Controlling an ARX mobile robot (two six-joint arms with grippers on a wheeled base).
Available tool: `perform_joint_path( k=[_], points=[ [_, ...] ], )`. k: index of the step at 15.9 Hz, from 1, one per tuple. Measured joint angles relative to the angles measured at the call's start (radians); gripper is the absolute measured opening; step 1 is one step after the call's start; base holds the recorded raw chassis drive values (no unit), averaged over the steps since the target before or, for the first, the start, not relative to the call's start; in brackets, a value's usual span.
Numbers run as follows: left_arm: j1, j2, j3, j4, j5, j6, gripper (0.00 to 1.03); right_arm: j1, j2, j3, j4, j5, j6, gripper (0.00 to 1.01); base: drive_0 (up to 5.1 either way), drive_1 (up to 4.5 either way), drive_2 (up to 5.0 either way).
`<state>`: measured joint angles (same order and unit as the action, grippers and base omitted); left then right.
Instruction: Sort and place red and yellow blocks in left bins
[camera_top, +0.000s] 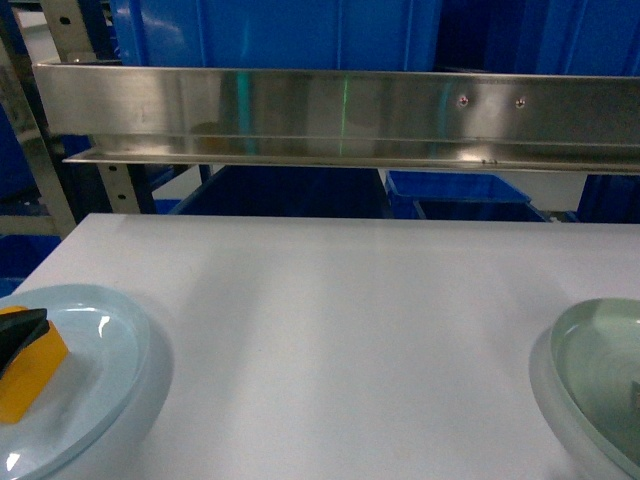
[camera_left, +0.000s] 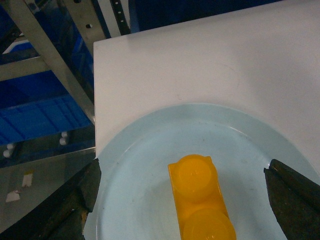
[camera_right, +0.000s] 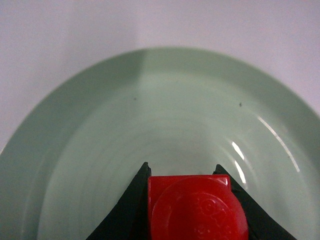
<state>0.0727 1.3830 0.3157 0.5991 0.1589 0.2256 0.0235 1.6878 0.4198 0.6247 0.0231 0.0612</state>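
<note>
Neither block has reached a bin, so by my reading the task is under way but not done. The yellow block (camera_left: 201, 200) lies studs-up on the pale blue plate (camera_left: 145, 165) at the desk's near left corner. The left claw (camera_left: 182, 200) stands wide open over it, one dark finger (camera_left: 75, 200) out past the plate's left rim, the other at the plate's right side, neither touching the brick. The red block (camera_right: 197, 207) is pinched between the two dark fingers of the right claw (camera_right: 197, 210), above the pale green plate (camera_right: 150, 110) at the desk's near right corner (whether it is lifted clear of the plate or resting on it, I cannot tell). What is left, as I judge it: close on the yellow brick, then carry both bricks to the bins.

The desk (camera_top: 340, 330) is plain white and matte, and nothing shows on it between the two plates. Beyond its far edge runs a brushed steel rail (camera_top: 340, 110) on a slotted metal frame. Large blue bins (camera_top: 270, 35) sit above and behind that rail, with more blue plastic below it. Off the desk's left edge, the left wrist view shows another blue bin (camera_left: 45, 117) lower down, behind the frame's struts.
</note>
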Motion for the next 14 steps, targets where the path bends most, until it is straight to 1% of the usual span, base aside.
perform_joint_path(
  k=[1,2,3,5,6,7,8,9,12,13,14],
  points=[
    [0.0,0.0,0.0,0.0,0.0,0.0,0.98,-0.006,-0.023,0.002,-0.003,-0.002,-0.011,0.29,0.0,0.0,0.0],
    [0.0,0.0,0.0,0.0,0.0,0.0,0.98,-0.005,-0.071,0.008,-0.01,-0.005,-0.031,0.29,0.0,0.0,0.0],
    [0.0,0.0,0.0,0.0,0.0,0.0,0.98,0.002,-0.116,0.024,-0.011,0.008,-0.062,0.29,0.0,0.0,0.0],
    [0.0,0.0,0.0,0.0,0.0,0.0,0.98,0.041,-0.258,0.11,-0.095,0.021,-0.114,0.29,0.0,0.0,0.0],
    [0.0,0.0,0.0,0.0,0.0,0.0,0.98,0.061,-0.344,0.167,-0.146,0.004,-0.126,0.28,0.0,0.0,0.0],
    [0.0,0.0,0.0,0.0,0.0,0.0,0.98,0.069,-0.433,0.218,-0.188,-0.019,-0.127,0.28,0.0,0.0,0.0],
    [0.0,0.0,0.0,0.0,0.0,0.0,0.98,0.066,-0.522,0.242,-0.206,-0.029,-0.126,0.28,0.0,0.0,0.0],
    [0.0,0.0,0.0,0.0,-0.001,0.0,0.98,0.045,-0.612,0.238,-0.237,-0.053,-0.112,0.28,0.0,0.0,0.0],
    [-0.001,0.0,0.0,0.0,0.0,0.0,0.98,-0.062,-0.884,0.137,-0.391,-0.16,-0.013,0.28,0.0,0.0,0.0],
    [-0.001,0.0,0.0,0.0,0.0,0.0,0.98,-0.077,-0.96,0.11,-0.426,-0.172,0.025,0.28,0.0,0.0,0.0],
    [0.0,0.0,0.0,0.0,-0.001,0.0,0.98,-0.061,-1.03,0.087,-0.457,-0.163,0.052,0.28,0.0,0.0,0.0]
  ],
)
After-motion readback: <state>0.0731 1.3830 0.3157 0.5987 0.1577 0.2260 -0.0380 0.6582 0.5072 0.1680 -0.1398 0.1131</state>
